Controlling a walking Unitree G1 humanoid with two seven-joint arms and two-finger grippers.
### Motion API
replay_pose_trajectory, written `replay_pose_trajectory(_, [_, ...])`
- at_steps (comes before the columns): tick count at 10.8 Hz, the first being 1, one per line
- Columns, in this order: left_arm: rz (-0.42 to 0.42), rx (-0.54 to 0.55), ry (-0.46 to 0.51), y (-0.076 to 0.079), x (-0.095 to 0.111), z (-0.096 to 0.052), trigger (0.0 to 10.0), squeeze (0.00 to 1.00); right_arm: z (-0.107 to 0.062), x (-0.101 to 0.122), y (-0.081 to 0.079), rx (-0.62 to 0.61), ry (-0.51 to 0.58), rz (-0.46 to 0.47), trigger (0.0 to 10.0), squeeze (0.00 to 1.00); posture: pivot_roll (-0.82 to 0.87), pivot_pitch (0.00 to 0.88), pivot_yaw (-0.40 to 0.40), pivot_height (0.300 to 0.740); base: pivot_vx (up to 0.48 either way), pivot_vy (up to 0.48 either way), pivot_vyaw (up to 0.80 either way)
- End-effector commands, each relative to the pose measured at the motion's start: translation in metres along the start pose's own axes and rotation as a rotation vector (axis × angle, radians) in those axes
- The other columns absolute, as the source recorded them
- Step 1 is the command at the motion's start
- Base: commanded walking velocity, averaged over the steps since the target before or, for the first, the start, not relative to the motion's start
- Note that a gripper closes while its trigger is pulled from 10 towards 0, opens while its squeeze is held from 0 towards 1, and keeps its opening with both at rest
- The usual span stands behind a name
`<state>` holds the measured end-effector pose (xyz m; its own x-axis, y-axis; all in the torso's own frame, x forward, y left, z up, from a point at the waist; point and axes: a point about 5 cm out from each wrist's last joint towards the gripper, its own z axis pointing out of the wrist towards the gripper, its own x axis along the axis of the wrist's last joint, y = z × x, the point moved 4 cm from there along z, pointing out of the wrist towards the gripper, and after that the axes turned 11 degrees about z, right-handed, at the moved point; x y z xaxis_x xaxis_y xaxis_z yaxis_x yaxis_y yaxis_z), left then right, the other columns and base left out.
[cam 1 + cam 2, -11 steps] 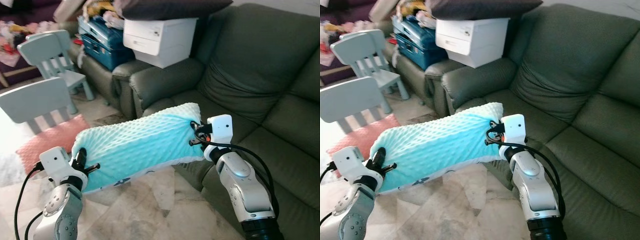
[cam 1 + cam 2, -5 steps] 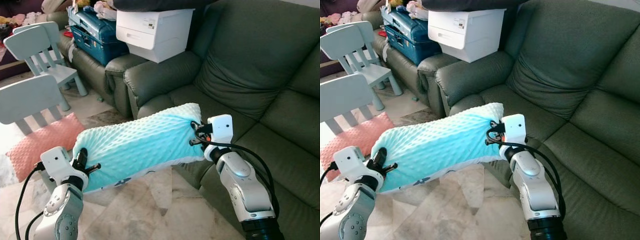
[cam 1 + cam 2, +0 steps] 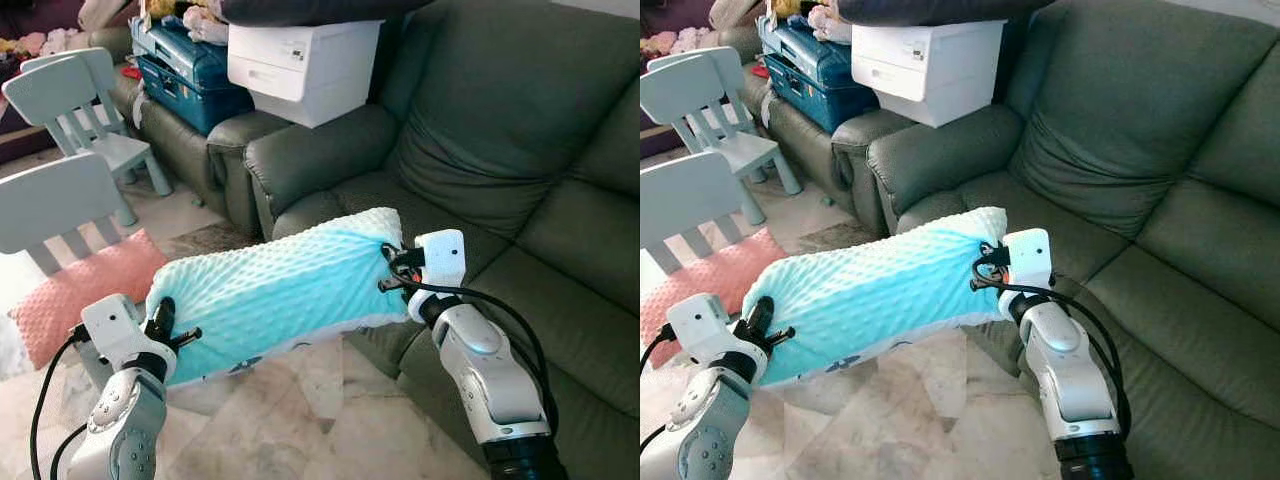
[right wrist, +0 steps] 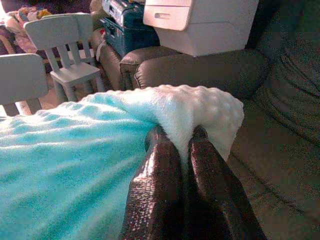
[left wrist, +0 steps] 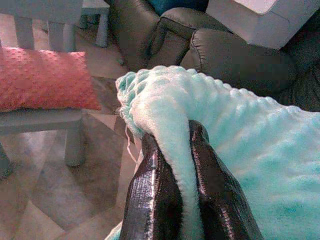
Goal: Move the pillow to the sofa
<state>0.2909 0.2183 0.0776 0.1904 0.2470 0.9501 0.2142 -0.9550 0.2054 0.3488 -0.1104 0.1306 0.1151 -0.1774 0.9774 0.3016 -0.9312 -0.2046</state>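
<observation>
Turquoise dotted pillow (image 3: 275,295) held in the air across the centre of the head views, stretched between both claws, above the marble floor (image 3: 300,430) and just in front of the sofa's front edge. Left claw (image 5: 172,150) clamped on the pillow's lower-left end; wrist view shows both black fingers (image 5: 150,200) pinching a fold of the fabric. Right claw (image 4: 177,142) clamped on the pillow's right end, fingers (image 4: 155,190) squeezing the white-edged corner. Right end sits slightly higher than left, so the pillow tilts up toward the right of the frame.

Dark green leather sofa (image 3: 520,180) fills the right and upper right; its seat cushion lies just behind and right of the pillow's right end. Pillow not touching the sofa as far as visible. White storage box sits on the sofa's armrest at top centre, blue suitcase (image 3: 190,75) to its left. Three pale blue child chairs (image 3: 70,100) at upper left. Pink pillow (image 3: 75,295) lying at left of frame, on the seat of the nearest chair.
</observation>
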Motion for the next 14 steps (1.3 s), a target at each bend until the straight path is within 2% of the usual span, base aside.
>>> replay_pose_trajectory(1, [0.011, 0.016, 0.003, -0.005, 0.0026, 0.0006, 10.0, 0.0, -0.0001, 0.0091, 0.0006, -0.007, 0.032, 0.002, 10.0, 0.0, -0.2, 0.006, 0.047, 0.74, 0.0, 0.0, -0.8])
replay_pose_trajectory(5, [0.016, 0.017, 0.003, -0.0053, 0.003, 0.001, 10.0, 0.0, -0.0001, 0.009, -0.0001, -0.005, 0.036, 0.007, 10.0, 0.0, -0.2, 0.006, 0.047, 0.74, 0.0, 0.0, -0.72])
replay_pose_trajectory(7, [0.017, 0.017, 0.003, -0.005, 0.0029, 0.0011, 10.0, 0.0, -0.0002, 0.0103, -0.0021, 0.006, 0.044, -0.003, 10.0, 0.0, -0.2, 0.005, 0.048, 0.74, 0.0, 0.0, 0.0])
replay_pose_trajectory(14, [0.022, 0.012, 0.005, -0.0038, 0.0031, 0.002, 10.0, 0.0, 0.0007, 0.0083, 0.0005, -0.004, 0.028, 0.008, 10.0, 0.0, -0.2, 0.001, 0.049, 0.74, 0.0, 0.0, -0.8])
